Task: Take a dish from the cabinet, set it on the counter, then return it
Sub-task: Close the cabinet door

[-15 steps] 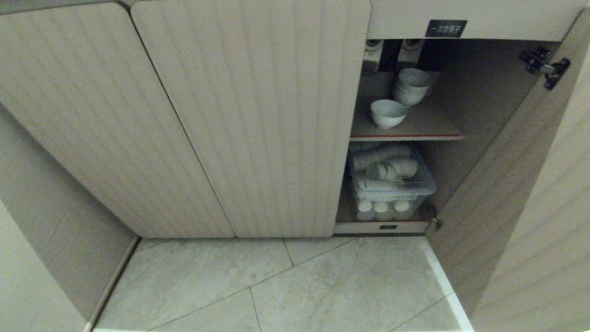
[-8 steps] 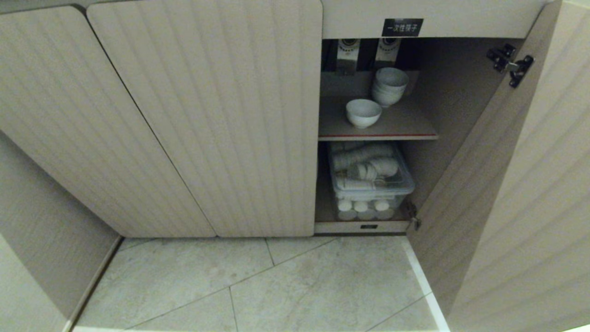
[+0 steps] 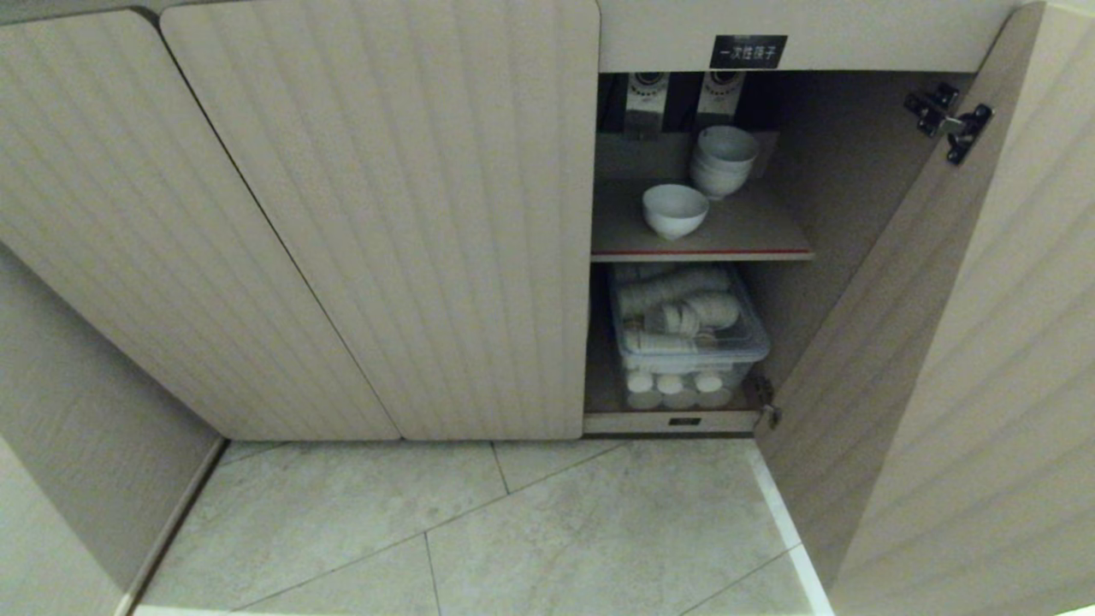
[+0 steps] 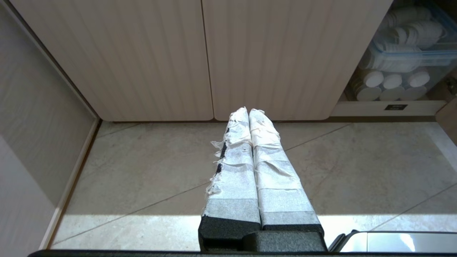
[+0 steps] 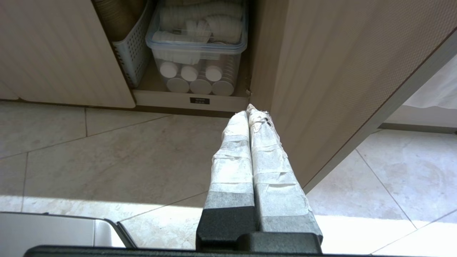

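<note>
The dish (image 3: pixel 674 210), a small white bowl, stands alone on the red-edged upper shelf (image 3: pixel 753 244) of the open cabinet (image 3: pixel 385 214), in front of a stack of similar white bowls (image 3: pixel 723 161). Neither arm shows in the head view. My left gripper (image 4: pixel 248 110) is shut and empty, low over the floor tiles and facing the closed ribbed doors. My right gripper (image 5: pixel 250 111) is also shut and empty, pointing at the cabinet's bottom sill beside the open door (image 5: pixel 339 78). The counter is out of view.
A clear lidded bin (image 3: pixel 689 338) of white cups fills the lower compartment, with a slatted white basket (image 5: pixel 134 53) beside it. The open door (image 3: pixel 932 342) swings out on the right. A wall (image 3: pixel 77 445) closes the left side. A black label (image 3: pixel 748 51) sits above the opening.
The whole head view shifted left between one second and half a second ago, so the camera moved; since then it has held still. Nothing in the cabinet has moved.
</note>
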Controlling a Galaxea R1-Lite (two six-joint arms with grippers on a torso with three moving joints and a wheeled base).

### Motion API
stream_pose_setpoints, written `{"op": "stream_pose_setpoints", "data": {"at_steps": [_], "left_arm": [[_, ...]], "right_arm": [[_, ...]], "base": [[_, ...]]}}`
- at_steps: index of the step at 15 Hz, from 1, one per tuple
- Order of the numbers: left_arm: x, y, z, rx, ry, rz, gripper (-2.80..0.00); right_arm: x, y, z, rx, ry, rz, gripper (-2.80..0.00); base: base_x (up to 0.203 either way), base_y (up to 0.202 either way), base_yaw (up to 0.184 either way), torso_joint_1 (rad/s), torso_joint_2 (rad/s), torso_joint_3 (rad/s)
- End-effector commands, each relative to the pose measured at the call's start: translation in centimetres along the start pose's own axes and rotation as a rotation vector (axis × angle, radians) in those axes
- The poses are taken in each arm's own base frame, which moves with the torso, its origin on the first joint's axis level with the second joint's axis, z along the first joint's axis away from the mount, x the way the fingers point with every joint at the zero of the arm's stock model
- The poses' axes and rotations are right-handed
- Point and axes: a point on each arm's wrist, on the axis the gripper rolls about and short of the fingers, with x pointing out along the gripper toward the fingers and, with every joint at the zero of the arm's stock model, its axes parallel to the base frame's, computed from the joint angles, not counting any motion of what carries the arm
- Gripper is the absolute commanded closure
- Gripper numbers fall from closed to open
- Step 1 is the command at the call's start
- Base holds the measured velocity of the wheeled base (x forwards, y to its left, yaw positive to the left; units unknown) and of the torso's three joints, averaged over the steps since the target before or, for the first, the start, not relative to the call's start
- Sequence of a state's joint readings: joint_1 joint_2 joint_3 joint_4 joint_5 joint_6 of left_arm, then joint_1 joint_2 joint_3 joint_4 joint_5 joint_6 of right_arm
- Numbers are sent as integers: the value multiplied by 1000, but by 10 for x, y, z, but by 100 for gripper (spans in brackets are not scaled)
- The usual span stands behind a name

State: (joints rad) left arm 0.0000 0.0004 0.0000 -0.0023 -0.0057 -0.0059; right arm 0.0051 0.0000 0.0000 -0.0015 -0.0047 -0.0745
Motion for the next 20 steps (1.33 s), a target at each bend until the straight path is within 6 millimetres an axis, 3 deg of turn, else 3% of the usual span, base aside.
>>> {"op": "stream_pose_setpoints", "data": {"at_steps": [1,20], "left_arm": [[0,0,0,0,-1,0,0],[0,0,0,0,-1,0,0]], "right_arm": [[0,0,0,-1,0,1,0],[0,0,0,-1,0,1,0]], "base": [[0,0,0,0,0,0],[0,0,0,0,0,0]]}}
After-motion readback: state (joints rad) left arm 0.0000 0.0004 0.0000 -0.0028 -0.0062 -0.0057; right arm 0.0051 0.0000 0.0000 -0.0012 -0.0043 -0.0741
